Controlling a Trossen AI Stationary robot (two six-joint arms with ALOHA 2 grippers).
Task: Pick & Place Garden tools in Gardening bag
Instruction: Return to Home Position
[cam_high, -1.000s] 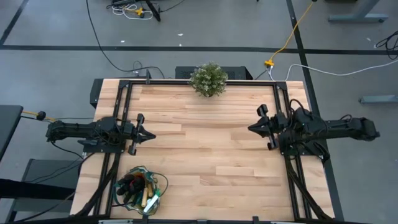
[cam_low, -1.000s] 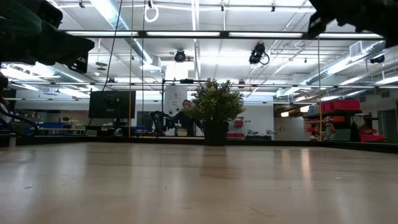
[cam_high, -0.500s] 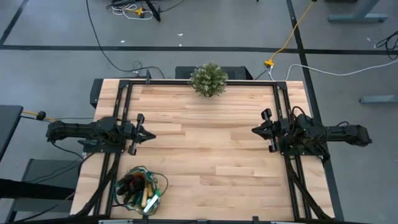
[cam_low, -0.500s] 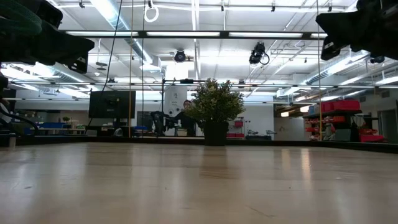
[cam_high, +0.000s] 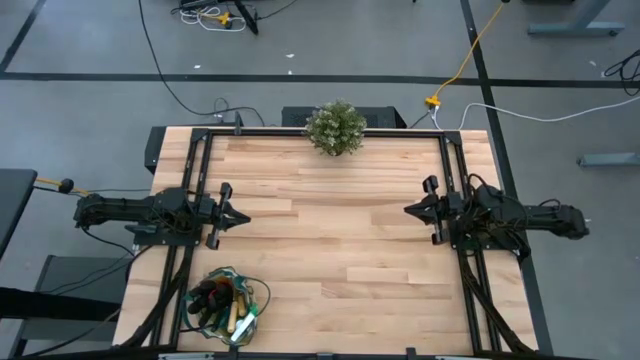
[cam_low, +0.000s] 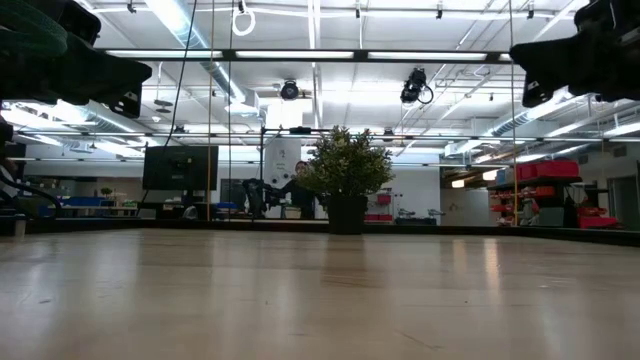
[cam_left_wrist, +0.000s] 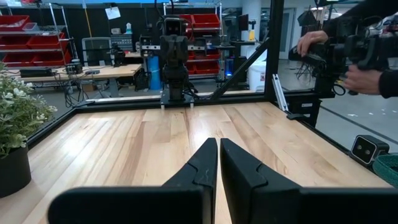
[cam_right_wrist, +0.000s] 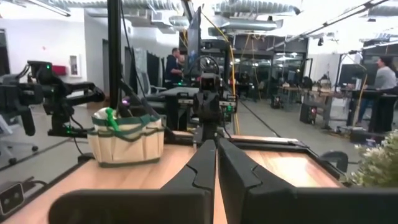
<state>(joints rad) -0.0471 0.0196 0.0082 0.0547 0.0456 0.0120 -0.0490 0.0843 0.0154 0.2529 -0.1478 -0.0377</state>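
1. The gardening bag (cam_high: 228, 300) stands upright on the table (cam_high: 330, 250). It is off to one side of the left gripper (cam_high: 243, 216), a little behind its fingertips and closer to the table's front edge. From the right gripper (cam_high: 407, 209) it lies well apart, across the table and ahead at an angle.
2. The garden tools (cam_high: 222, 298) are packed inside it. From above they show as dark, red and pale shapes. In the right wrist view a green spray head (cam_right_wrist: 111, 117) pokes above the rim.
3. Judged as a load, the bag is soft fabric that will sag if pinched at the wall. The stiff tools inside give it some weight and could shift or tip out. The trimmed rim or a handle looks the safest place to take hold, lifting straight up.
4. Of the contents, the glove would be limp and the bottle smooth plastic. The wooden handles offer the firmest grip.
5. Both grippers hang above bare wood with their fingers pressed together on nothing. The left gripper (cam_left_wrist: 217, 142) points across at the right one (cam_right_wrist: 216, 143).
6. The potted plant (cam_high: 335, 127) sits at the far edge, well away from either gripper, and is not part of the job.
7. No tool is seen loose on the wood, so the packing looks complete.
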